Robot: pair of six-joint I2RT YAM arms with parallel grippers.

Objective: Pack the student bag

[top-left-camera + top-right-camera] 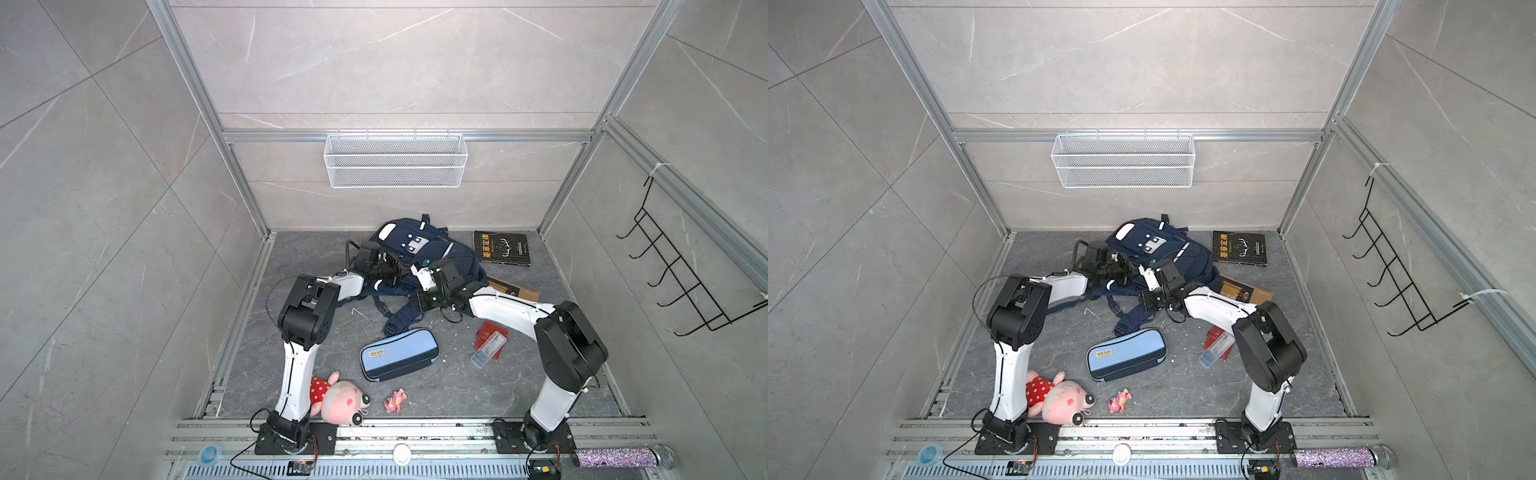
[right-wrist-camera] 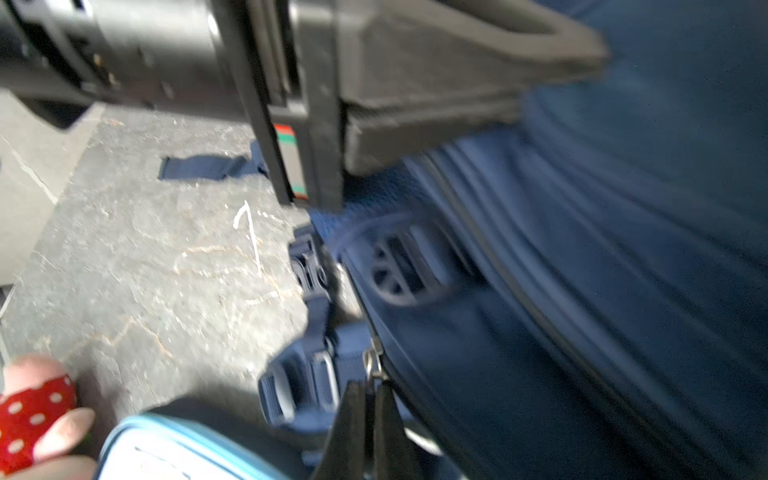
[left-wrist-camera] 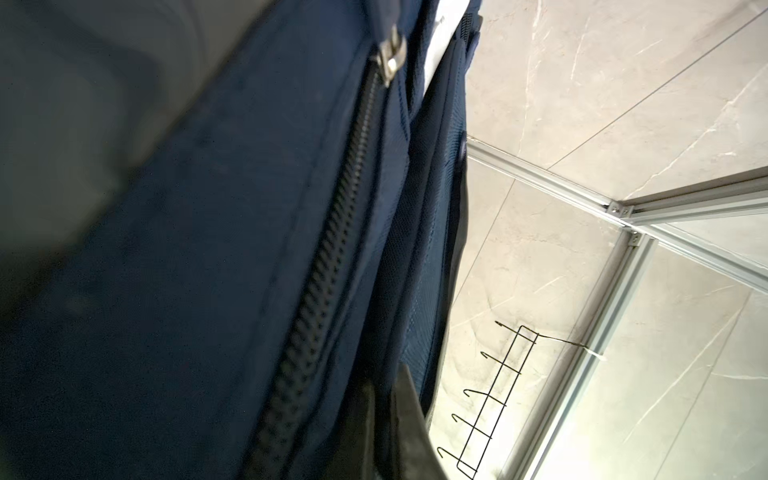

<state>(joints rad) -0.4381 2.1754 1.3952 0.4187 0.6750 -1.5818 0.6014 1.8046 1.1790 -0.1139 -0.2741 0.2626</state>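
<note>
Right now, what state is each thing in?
student bag: lying on the table, the zip in the left wrist view closed
left gripper: shut on a fold of the student bag
right gripper: shut on a zip pull
pencil case: closed, lying flat
black book: closed, lying flat
plush pig: lying down

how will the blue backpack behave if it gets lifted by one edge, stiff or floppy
Likely floppy: the student bag lies slumped and creased on the floor, its straps sprawled loose. It would probably sag and drag rather than lift whole. The woven fabric should give fingers grip rather than slip.
</note>
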